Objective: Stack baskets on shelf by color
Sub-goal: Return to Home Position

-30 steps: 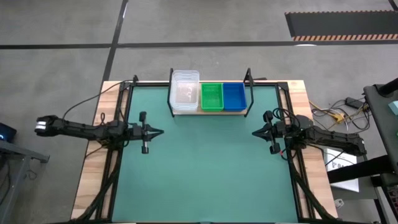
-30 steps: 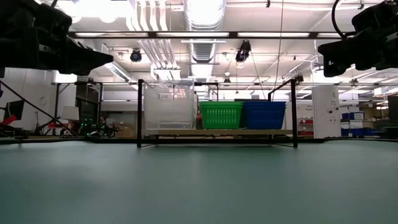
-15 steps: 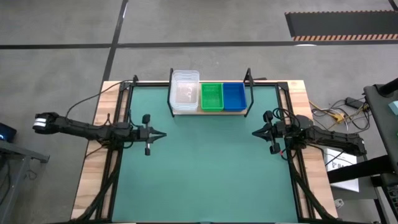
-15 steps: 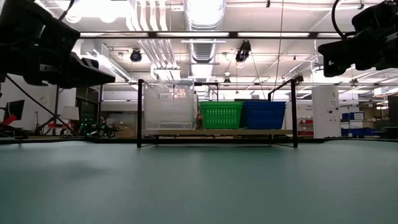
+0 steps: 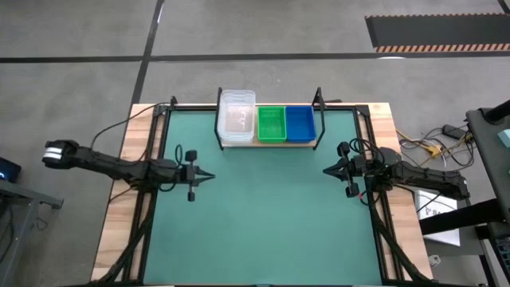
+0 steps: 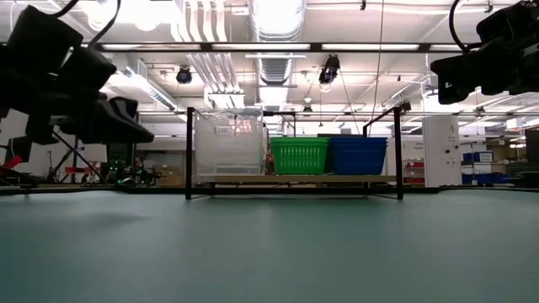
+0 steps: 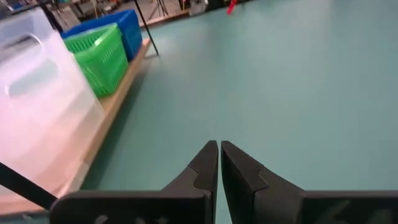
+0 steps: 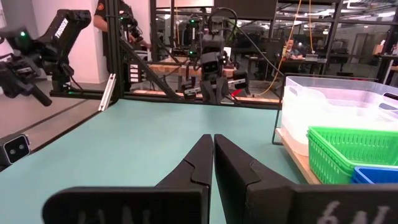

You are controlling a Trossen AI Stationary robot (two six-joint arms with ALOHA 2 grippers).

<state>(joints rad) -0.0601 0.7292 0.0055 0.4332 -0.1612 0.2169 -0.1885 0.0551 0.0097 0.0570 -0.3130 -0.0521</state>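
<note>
Plastic in three colours stands sorted on the shelf [image 5: 271, 144]: the clear baskets [image 5: 237, 118] at the end towards my left arm, the green baskets [image 5: 271, 123] in the middle, and the blue baskets [image 5: 300, 123] at the end towards my right arm. Each colour has its own place, and I see no basket off the shelf, so I judge the stacking done.

My left gripper [image 5: 209, 176] hovers over the mat [image 5: 263, 223] in front of the shelf's clear end, just outside that corner. Its fingers are pressed together and hold nothing. My right gripper [image 5: 325, 170] hangs in front of the blue end, just outside that corner, also closed and empty.

The shelf's long axis runs across from one arm's side to the other, and my fingertips point inward along that same line, towards each other, not at the baskets. The shelf lies off to the side of each gripper, and neither looks clearly nearer to it. Going home should therefore mean drawing each arm back along its own line, away from the shelf's middle. With nothing carried, I expect little risk to the stacks.
</note>
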